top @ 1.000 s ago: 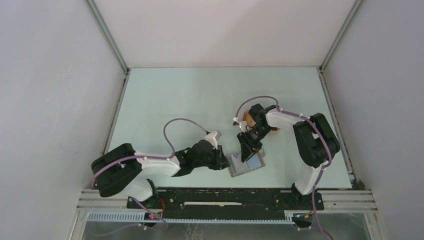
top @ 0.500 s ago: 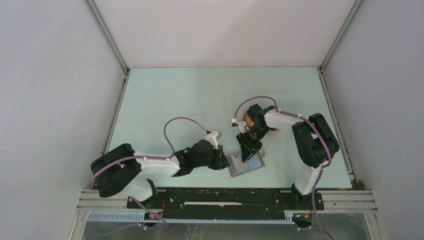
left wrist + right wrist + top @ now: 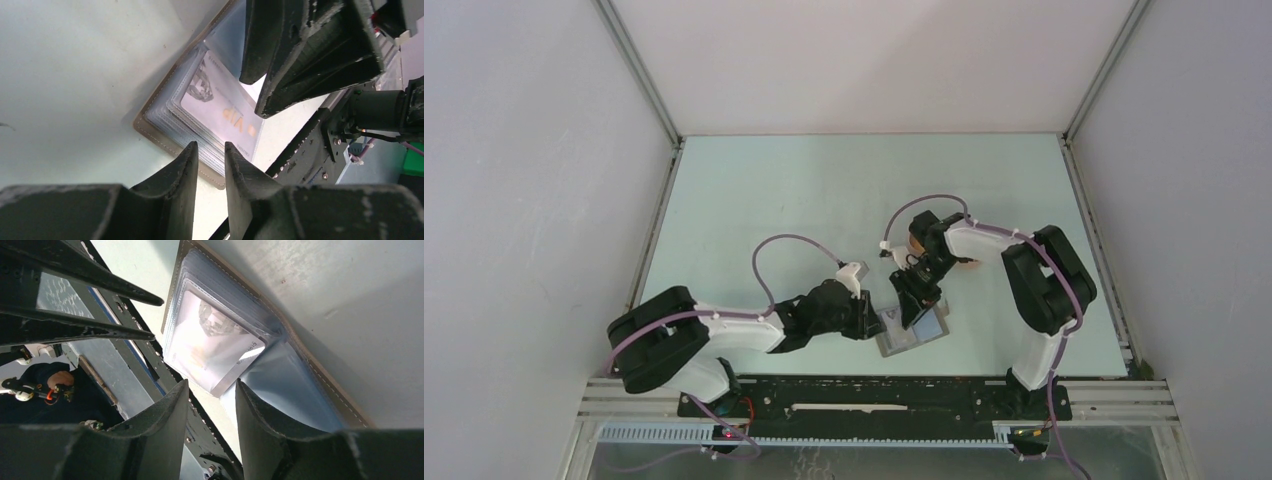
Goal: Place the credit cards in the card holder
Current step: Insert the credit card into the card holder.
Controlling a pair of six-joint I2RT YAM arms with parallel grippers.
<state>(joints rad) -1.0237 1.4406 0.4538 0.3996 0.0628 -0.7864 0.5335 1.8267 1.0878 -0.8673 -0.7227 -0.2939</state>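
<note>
**Ana:** Where does the card holder lie, and how much room is around it?

**Ben:** The card holder [image 3: 911, 332] lies open on the table [image 3: 824, 200], close to the near edge and just beyond the black rail [image 3: 874, 408]. The left gripper [image 3: 871, 320] is at its left side. The right gripper [image 3: 914, 312] stands over its far half, so that spot is crowded. Farther off, the table runs mostly bare to the white walls [image 3: 874, 60].

**Ana:** And the fingers?

**Ben:** The left gripper's fingers [image 3: 180, 180] stand a narrow slit apart. Their tips are just short of the holder's stitched edge, and nothing shows between them. The right gripper's jaws are parted wider above the clear sleeves [image 3: 292, 385], also with nothing between them.

**Ana:** The cards?

**Ben:** One pale card [image 3: 225, 112] lettered VIP lies inside the top sleeve. No other cards can be made out. From above, the right gripper covers much of the holder. Behind the right arm [image 3: 984, 240], a peach-orange thing [image 3: 913, 240] is mostly hidden and its shape is unclear.

**Ana:** Any change from a second ago?

**Ben:** The right arm and the holder have shifted slightly left. The left arm [image 3: 744, 330] sits much as before.
</note>
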